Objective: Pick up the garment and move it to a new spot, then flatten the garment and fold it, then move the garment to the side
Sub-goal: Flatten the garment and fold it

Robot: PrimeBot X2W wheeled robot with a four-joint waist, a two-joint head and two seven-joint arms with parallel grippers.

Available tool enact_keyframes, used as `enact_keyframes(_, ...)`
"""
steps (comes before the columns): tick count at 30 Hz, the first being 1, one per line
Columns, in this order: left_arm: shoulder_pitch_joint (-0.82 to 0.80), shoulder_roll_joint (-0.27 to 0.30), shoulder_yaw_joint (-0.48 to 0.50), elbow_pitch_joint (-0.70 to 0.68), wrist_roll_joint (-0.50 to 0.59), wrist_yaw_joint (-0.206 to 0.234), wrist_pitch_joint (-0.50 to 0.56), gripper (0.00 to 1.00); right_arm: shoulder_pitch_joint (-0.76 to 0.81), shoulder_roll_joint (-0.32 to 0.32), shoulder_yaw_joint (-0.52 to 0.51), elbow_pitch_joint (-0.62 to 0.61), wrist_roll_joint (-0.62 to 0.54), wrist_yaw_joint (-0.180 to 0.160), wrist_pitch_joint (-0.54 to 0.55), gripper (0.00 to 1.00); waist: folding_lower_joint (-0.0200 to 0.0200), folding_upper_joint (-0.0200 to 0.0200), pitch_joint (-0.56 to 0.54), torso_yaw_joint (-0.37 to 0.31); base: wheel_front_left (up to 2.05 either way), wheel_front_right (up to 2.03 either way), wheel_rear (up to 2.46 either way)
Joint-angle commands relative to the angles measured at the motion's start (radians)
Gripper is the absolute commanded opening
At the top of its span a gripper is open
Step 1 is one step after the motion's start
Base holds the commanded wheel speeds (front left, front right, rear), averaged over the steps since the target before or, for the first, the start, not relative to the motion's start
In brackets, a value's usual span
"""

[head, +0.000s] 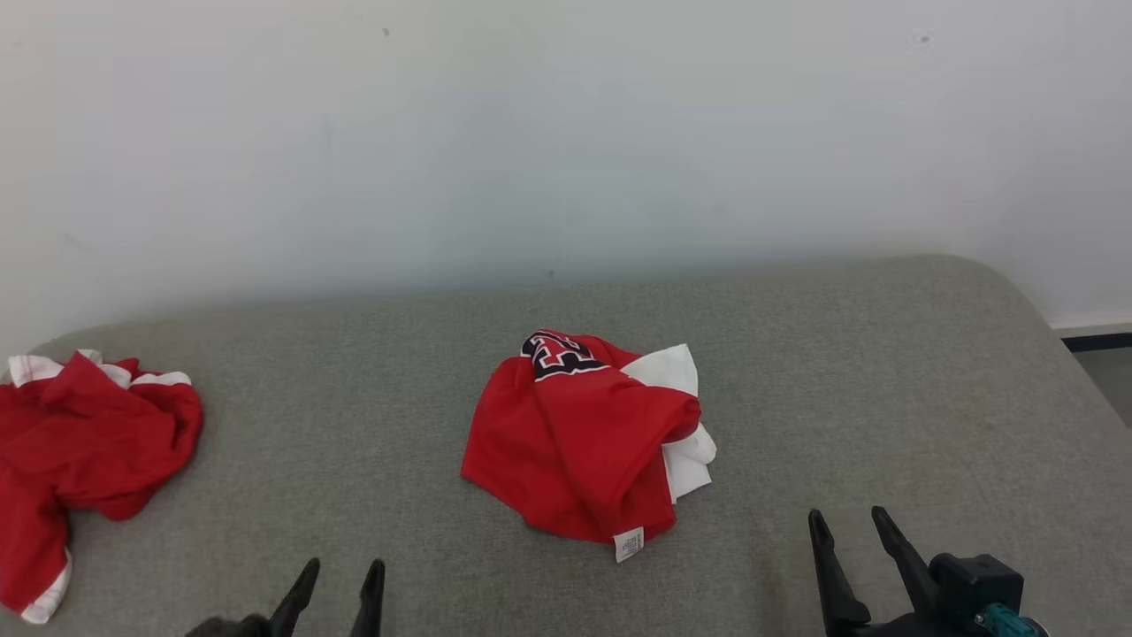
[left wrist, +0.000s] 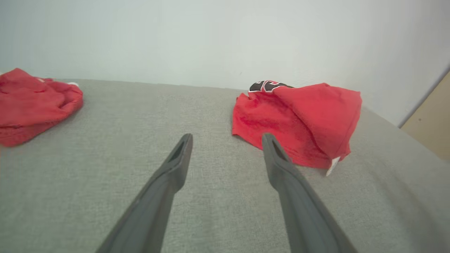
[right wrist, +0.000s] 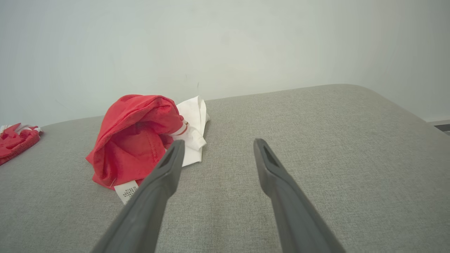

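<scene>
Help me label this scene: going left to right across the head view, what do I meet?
Crumpled red shirt → left gripper → red and white shirt → right gripper.

The scene is lit brightly and evenly by soft, diffuse light. Only faint, soft-edged shadows are cast under the garment (head: 575,442) on the grey worktop (head: 840,398). The far worktop edge is rendered softly in the head view. Wide-angle stretching is seen toward the wrist views' borders.
</scene>
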Motion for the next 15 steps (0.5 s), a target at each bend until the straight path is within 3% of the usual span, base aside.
enact_keyframes(1, -0.030, 0.003, -0.014, -0.003, -0.004, -0.006, 0.017, 1.00, 0.000, -0.002, 0.000, -0.004, 0.011, -0.002, -0.003, 1.00, -0.0001, 0.0000, 0.009, -0.030, 0.00, 0.00, 0.00)
enact_keyframes(10, -0.274, -0.027, -0.191, 0.074, -0.021, -0.023, 0.198, 1.00, -0.020, -0.001, 0.005, -0.004, 0.035, -0.002, -0.005, 1.00, -0.0001, 0.0000, 0.059, -0.179, 0.00, 0.00, 0.00)
enact_keyframes(15, -0.365, -0.039, -0.225, 0.124, -0.020, -0.021, 0.246, 1.00, -0.022, -0.001, 0.019, 0.006, 0.049, -0.002, -0.008, 1.00, -0.0001, 0.0000, 0.084, -0.273, 0.00, 0.00, 0.00)
